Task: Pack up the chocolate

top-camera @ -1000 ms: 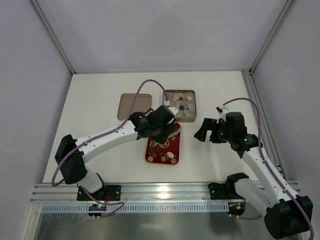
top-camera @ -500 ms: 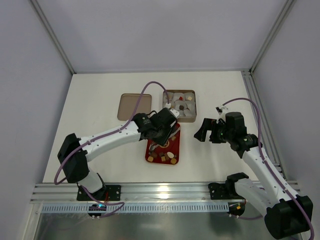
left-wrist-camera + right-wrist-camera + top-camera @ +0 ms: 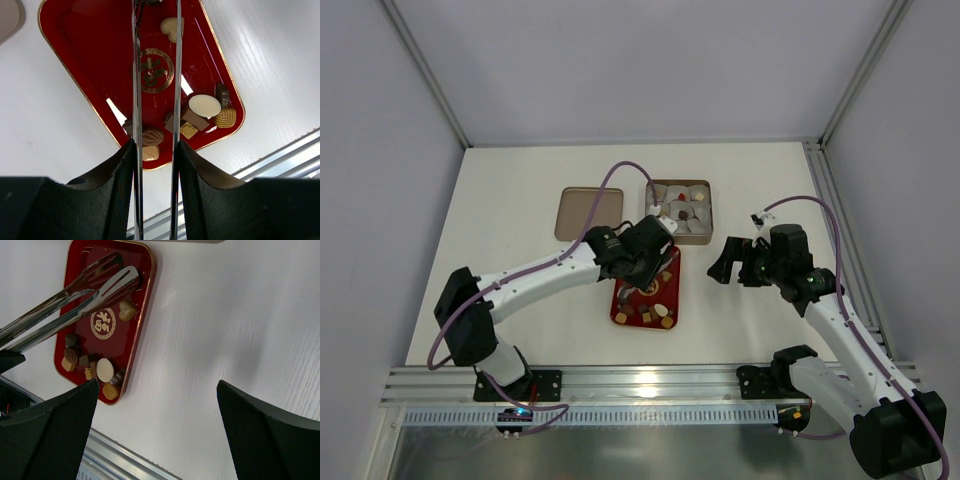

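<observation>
Clamps tongs (image 3: 136, 75) in left gripper (image 3: 156, 155) over red tray (image 3: 90, 60)'s far end (right gripper (image 3: 732, 262) agape, idle); likely pick step; next needs nipping a chocolate (image 3: 171, 27).

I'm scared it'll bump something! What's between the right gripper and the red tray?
Nothing, just bare white table between the right gripper and the red tray, as the top view and right wrist view show.

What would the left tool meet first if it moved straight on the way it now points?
Probably a dark chocolate at the red tray's far end: the tongs held by the left tool end over it, beside the heart-shaped cream chocolate. Height above it is unclear.
</observation>
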